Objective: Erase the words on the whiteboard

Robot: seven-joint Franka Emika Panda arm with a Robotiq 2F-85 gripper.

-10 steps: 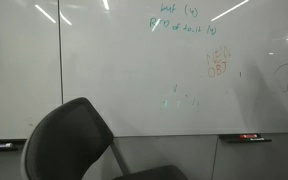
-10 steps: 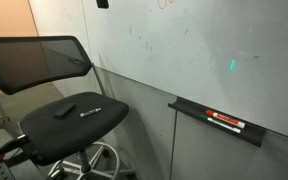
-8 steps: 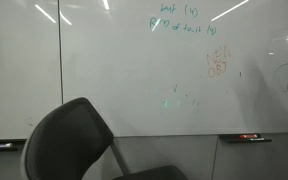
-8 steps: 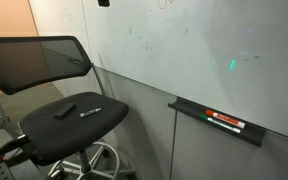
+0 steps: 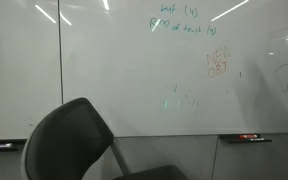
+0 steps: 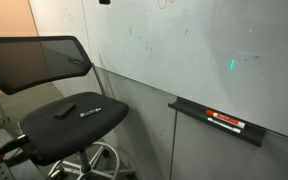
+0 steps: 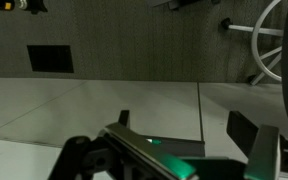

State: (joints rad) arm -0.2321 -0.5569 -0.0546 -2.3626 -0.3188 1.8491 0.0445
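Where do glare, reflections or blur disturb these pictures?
In an exterior view, bright streaks of lamp glare cross the whiteboard and the near chair is dark; in an exterior view, a green glow sits on it; in the wrist view, the gripper looks dark and blurred.

Wrist view: hand [image 7: 169, 140] is black with shiny grey metal plates. Two chunky fingers [image 7: 252, 140], angular, with jointed link bars at the base. Between them a flat dark body whose slanted edge carries a green glow [image 7: 154, 143]. Markings too dim to read.
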